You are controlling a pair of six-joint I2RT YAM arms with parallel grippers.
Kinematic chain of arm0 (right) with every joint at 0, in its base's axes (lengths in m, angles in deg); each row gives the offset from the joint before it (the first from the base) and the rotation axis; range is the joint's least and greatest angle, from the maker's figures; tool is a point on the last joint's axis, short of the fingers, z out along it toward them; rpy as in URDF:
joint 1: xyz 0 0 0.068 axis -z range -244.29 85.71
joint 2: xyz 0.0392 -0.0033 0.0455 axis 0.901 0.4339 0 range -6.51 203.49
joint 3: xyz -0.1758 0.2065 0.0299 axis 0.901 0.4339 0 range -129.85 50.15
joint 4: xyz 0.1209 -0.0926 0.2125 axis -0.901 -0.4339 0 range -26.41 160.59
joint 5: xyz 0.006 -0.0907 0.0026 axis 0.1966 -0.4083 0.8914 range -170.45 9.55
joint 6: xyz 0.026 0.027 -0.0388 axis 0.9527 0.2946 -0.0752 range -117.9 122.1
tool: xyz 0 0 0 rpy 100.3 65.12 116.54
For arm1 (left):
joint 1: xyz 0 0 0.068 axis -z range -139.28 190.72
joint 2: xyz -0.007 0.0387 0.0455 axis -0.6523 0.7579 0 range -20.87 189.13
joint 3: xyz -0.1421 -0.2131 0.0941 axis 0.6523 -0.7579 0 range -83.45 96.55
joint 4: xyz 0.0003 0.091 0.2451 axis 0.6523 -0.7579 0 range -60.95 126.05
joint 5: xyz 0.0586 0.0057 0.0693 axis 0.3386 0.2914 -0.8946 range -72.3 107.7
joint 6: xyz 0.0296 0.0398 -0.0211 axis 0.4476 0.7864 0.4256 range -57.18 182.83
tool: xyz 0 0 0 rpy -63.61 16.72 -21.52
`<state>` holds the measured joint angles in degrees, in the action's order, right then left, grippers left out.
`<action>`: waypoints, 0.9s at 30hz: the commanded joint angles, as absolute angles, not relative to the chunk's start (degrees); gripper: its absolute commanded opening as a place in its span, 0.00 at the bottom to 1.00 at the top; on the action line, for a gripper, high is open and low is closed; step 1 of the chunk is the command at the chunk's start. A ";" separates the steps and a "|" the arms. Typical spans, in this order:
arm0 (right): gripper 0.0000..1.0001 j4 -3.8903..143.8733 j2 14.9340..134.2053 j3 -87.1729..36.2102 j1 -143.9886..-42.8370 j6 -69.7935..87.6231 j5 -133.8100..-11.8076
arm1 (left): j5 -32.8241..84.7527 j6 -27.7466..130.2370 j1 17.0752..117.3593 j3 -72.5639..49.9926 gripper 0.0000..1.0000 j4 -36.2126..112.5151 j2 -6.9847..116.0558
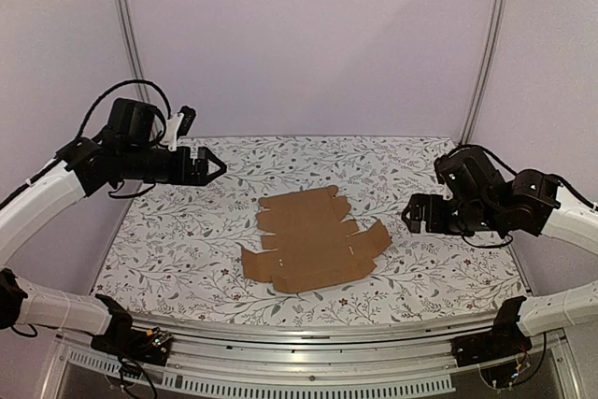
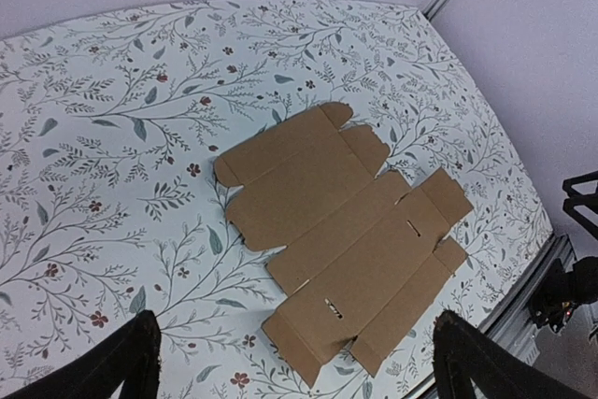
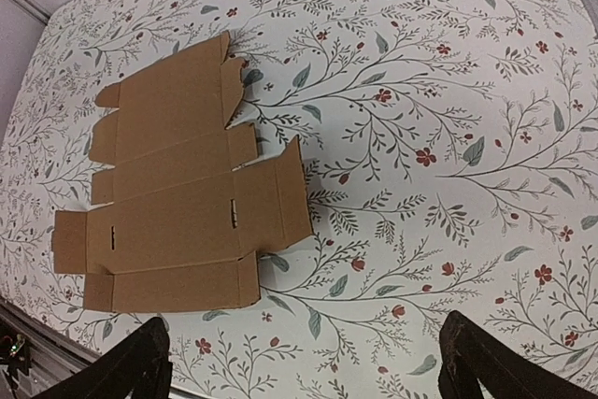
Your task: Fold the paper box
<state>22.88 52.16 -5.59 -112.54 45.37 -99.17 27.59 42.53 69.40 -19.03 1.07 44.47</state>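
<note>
**Task object:** The plain brown die-cut cardboard sheet, the paper box (image 1: 313, 240), lay unfolded on the floral-patterned tabletop (image 1: 439, 268). It sat at centre frame in the top view, between your two arms and touching neither.

**Left gripper:** Your left gripper (image 1: 217, 167) hung above the table at the left of the frame, well apart from the sheet. Its dark fingers (image 2: 131, 366) filled the two lower corners of the left wrist view, so the jaws stood wide and held nothing.

**Right gripper:** Your right gripper (image 1: 412, 215) hovered at the right of the frame, near the sheet's right-hand flap but clear of it. Its fingers (image 3: 140, 371) were spread to the lower corners of the right wrist view, so the jaws were wide and empty.

**Step in hand:** No main panel stood up, so the task appeared to be at its start, with you at the approach.

**Next move:** One gripper would probably need to pin the central panel while the other worked under an edge flap and raised it along its crease. The sheet's central panel lay flush, so getting a fingertip beneath it looked like the hard part. The right-hand flap tilted up and offered the likeliest edge.

**Hidden or unclear:**
- Both wrist views cut the fingertips off at the bottom edge.
- In the top view the right jaws merged with the dark wrist and could not be read there.
- The crease lines were faint.
</note>
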 commanded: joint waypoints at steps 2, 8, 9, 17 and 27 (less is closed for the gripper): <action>0.99 28.18 56.39 -4.06 -119.49 57.93 -102.25 | 28.98 40.59 69.26 -21.22 1.00 0.09 42.49; 0.98 37.36 60.52 1.80 -121.83 65.66 -98.93 | 29.04 40.21 69.22 -23.19 1.00 -0.48 40.92; 0.98 38.97 60.89 3.02 -122.22 67.12 -98.83 | 28.97 40.18 69.24 -23.38 1.00 -0.75 40.65; 0.90 52.19 65.94 10.31 -124.61 77.12 -100.28 | 28.43 40.78 69.21 -23.53 0.99 -5.39 38.99; 0.80 66.76 74.05 15.35 -126.82 86.60 -100.64 | 29.42 41.78 69.11 -23.40 1.00 -7.07 36.07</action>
